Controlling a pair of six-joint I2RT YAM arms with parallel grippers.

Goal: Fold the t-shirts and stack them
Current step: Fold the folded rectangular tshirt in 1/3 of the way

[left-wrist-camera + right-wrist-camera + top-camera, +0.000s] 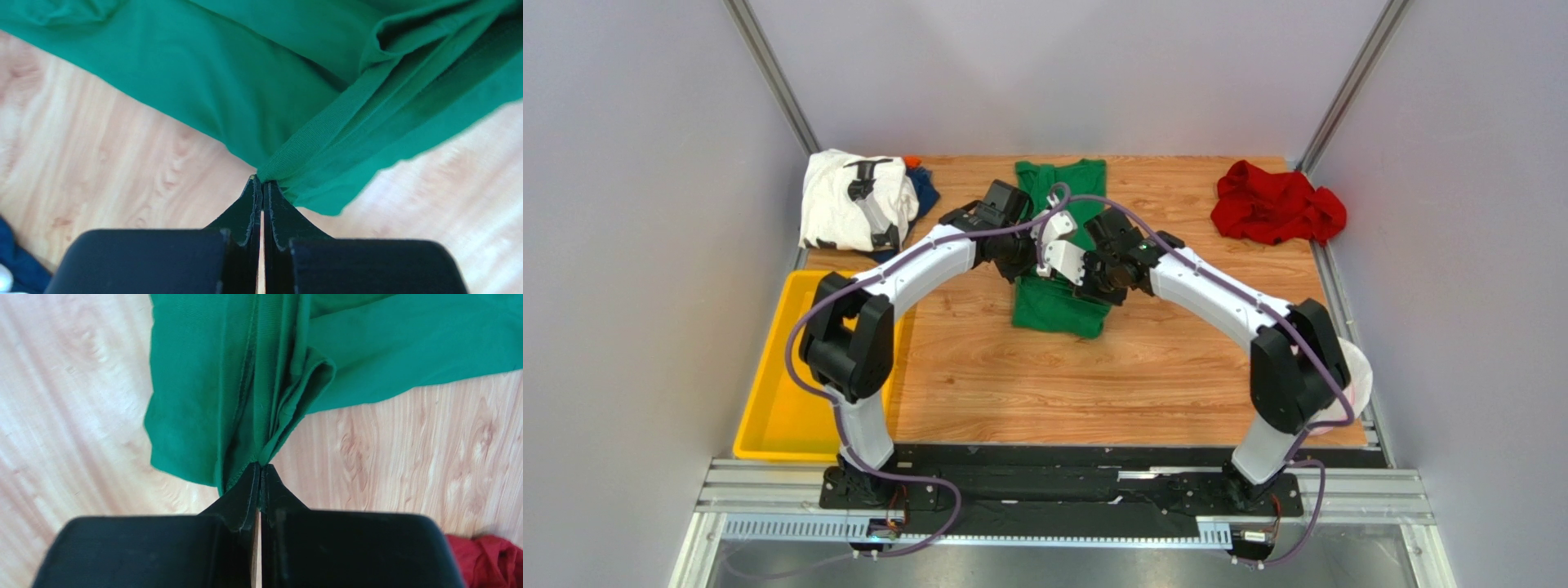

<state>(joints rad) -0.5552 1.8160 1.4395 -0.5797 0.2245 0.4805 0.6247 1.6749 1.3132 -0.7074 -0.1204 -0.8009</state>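
A bright green t-shirt point(1058, 306) lies lengthwise along the middle of the wooden table, partly covered by both wrists. My left gripper point(262, 179) is shut on a hemmed edge of the green t-shirt point(233, 79), which hangs bunched above the wood. My right gripper point(260, 467) is shut on gathered folds of the same shirt point(202, 386). The two wrists meet over the shirt's middle point(1063, 251). A white t-shirt with black print point(852, 200) lies folded at the back left on a dark blue one point(923, 190). A red t-shirt point(1275, 205) lies crumpled at the back right.
A yellow tray point(768, 404) stands at the table's left front edge. A round white-and-pink basket point(1357, 380) shows behind the right arm at the right edge. Grey walls close in the table on three sides.
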